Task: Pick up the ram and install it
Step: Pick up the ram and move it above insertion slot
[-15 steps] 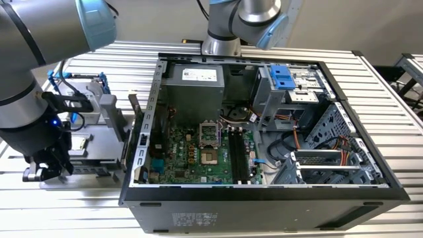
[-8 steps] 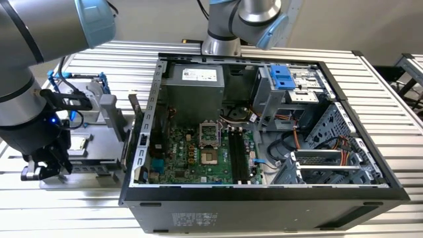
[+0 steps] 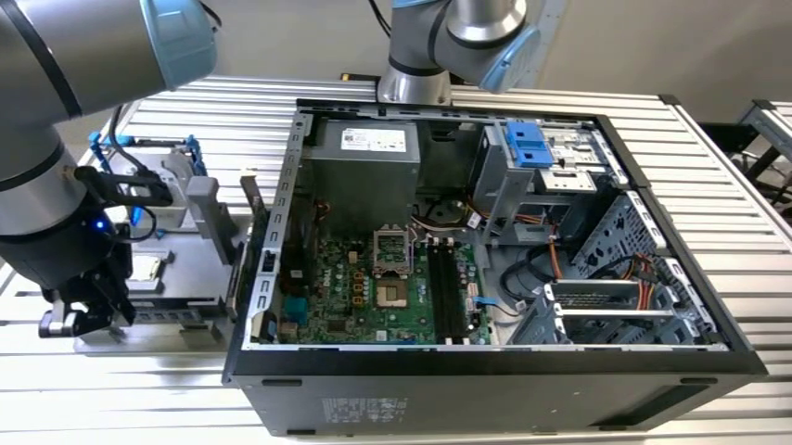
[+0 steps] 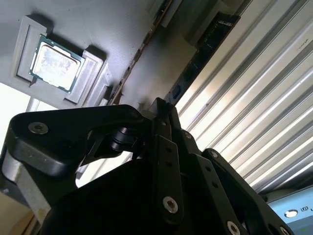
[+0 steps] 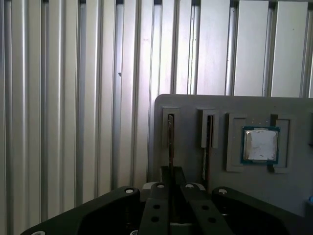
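Note:
In both wrist views the ram [image 5: 170, 139] [image 4: 133, 66] is seen edge-on as a thin stick, standing upright in a slot of a grey holder block [image 5: 195, 105]. My gripper [image 5: 172, 172] [image 4: 159, 108] sits over the middle of it. The two black fingers are pressed close together on either side of the stick, which still sits in its slot. In the exterior view my gripper [image 3: 74, 320] hangs low over the grey holder [image 3: 173, 311] at the exterior view's left, beside the open computer case [image 3: 495, 357]. The motherboard's black memory slots [image 3: 452, 287] lie inside that case.
A small square silver chip [image 5: 260, 145] [image 4: 54, 59] rests in a pocket of the holder, and a dark strip [image 5: 208, 134] stands in the neighbouring slot. A ribbed metal table [image 5: 73, 98] carries everything. A blue-framed drive [image 3: 526, 144] sits in the case.

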Controlling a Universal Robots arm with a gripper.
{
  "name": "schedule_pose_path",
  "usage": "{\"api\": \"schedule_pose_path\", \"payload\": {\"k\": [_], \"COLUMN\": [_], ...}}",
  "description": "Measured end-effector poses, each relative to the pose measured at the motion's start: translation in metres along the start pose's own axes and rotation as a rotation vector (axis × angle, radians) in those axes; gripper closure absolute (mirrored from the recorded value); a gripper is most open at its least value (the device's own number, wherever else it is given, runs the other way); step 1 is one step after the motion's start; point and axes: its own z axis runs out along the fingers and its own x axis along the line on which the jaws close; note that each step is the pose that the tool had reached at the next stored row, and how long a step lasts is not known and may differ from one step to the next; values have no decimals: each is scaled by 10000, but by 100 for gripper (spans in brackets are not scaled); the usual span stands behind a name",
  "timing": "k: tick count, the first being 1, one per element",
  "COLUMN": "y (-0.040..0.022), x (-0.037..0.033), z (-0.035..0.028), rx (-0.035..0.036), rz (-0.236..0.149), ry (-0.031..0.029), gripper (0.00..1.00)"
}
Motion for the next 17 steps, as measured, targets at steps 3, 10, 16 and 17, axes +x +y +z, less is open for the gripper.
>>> {"api": "schedule_pose_path", "payload": {"k": [3, 10, 16, 17], "y": [0, 2, 5, 6], "x": [0, 2, 5, 6], "z": [-1, -56, -162, -185], "rx": [0, -2, -3, -4], "rz": [0, 1, 0, 0], "ry": [0, 0, 0, 0], "gripper": [100, 100, 100, 100]}}
